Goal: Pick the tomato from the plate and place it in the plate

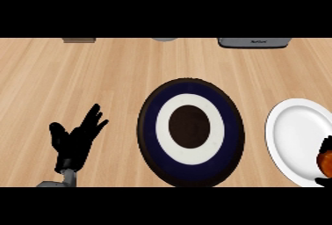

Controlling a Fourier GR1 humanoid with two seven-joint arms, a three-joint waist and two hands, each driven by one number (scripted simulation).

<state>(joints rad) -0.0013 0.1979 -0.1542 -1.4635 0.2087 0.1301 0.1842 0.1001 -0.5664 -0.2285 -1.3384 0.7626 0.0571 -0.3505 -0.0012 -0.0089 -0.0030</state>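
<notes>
A dark plate [150,132] with a navy ring, a white ring and a brown middle lies in the centre of the wooden counter. A white plate [288,132] lies to its right, cut by the view's right edge. At that plate's lower right the tomato [326,160] shows as an orange-red patch, with my right hand [327,143] curled round it; only its black fingers show at the edge. My left hand [76,138] rests open at the lower left, fingers up, apart from both plates.
Along the counter's far edge stand a grey appliance [253,42], a grey round object [164,39] and a brownish item [79,40], each only partly in view. Bare wood lies between my left hand and the dark plate.
</notes>
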